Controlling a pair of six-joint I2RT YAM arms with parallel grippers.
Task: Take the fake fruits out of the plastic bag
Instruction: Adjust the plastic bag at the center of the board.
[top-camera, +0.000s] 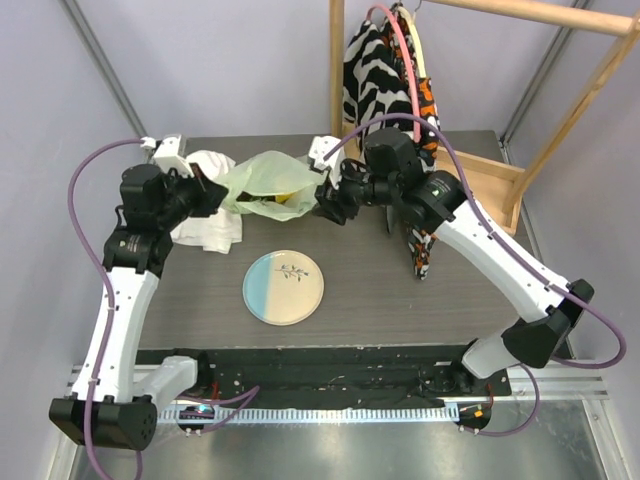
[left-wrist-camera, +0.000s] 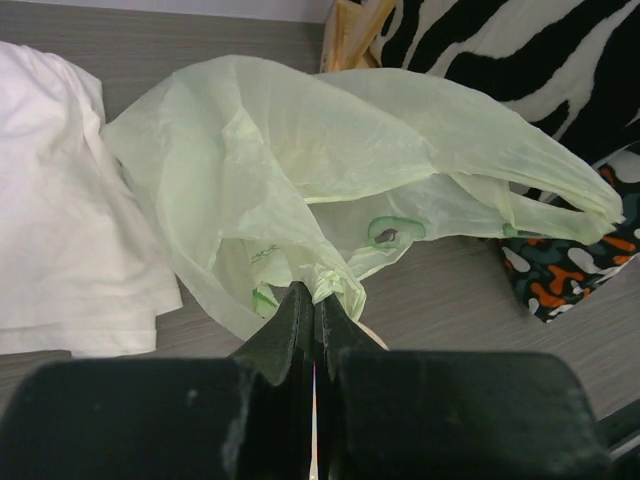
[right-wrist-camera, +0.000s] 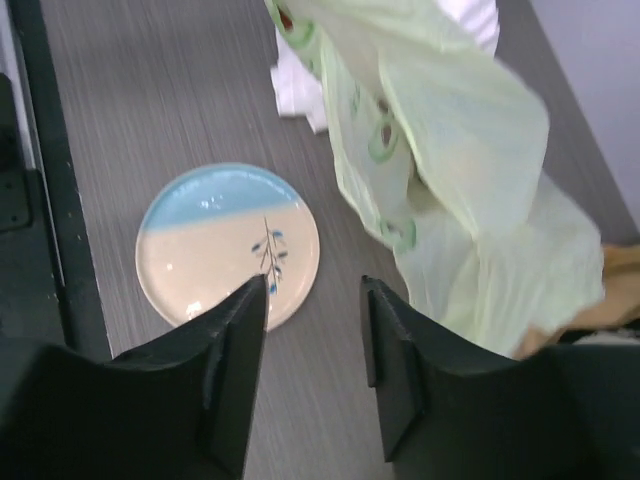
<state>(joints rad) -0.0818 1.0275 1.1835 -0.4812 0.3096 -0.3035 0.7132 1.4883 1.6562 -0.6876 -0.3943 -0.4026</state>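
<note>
L jaws pinching bag (left-wrist-camera: 300, 180) fold | R jaws apart, empty | plate (top-camera: 283, 288) well clear of bag

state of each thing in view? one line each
plastic bag: bunched, pinched at a fold
left gripper: shut on the plastic bag
right gripper: fingers open, holding nothing
plate: flat on the table, empty
white cloth: crumpled beside the bag

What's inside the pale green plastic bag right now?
One yellow piece, likely a fruit, shows at the mouth of the plastic bag in the top view. The crumpled film covers the rest of the inside, so no other fruits can be seen.
</note>
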